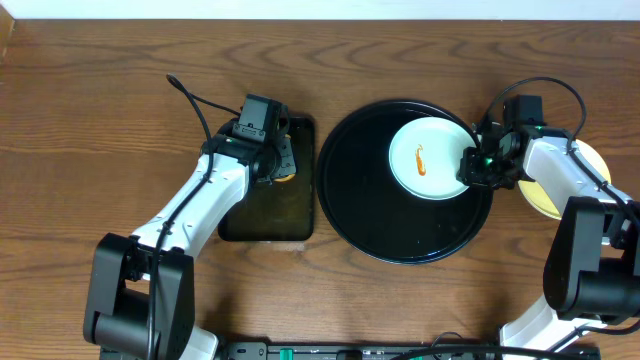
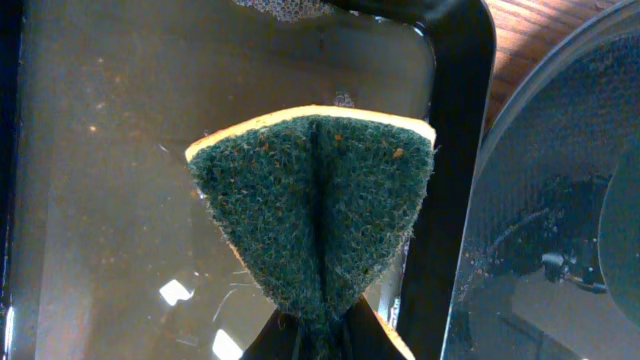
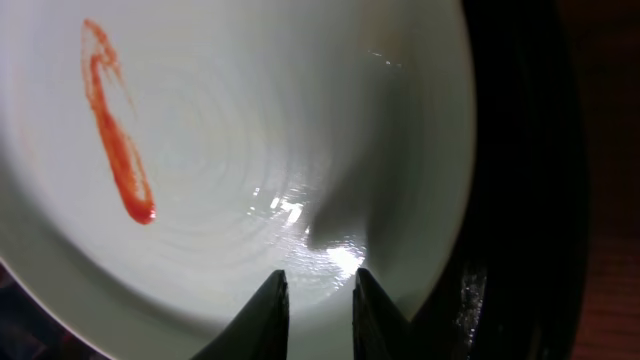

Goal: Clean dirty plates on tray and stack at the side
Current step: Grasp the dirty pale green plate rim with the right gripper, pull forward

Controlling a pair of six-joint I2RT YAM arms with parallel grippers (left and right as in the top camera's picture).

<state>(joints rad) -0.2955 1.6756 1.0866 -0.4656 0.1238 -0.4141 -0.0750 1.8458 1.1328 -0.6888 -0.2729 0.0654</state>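
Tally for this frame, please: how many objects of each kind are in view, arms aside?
Plates: 2 (white smeared plate, yellow plate)
Trays: 2 (round tray, rectangular tray)
Sponges: 1 (sponge)
Total: 5

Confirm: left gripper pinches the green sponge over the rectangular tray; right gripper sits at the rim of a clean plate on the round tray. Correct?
Wrong on one point: the plate is not clean; the right wrist view shows an orange smear on it. Rest stands: left gripper pinches the green sponge over the rectangular tray, right gripper at that plate's rim on the round tray.
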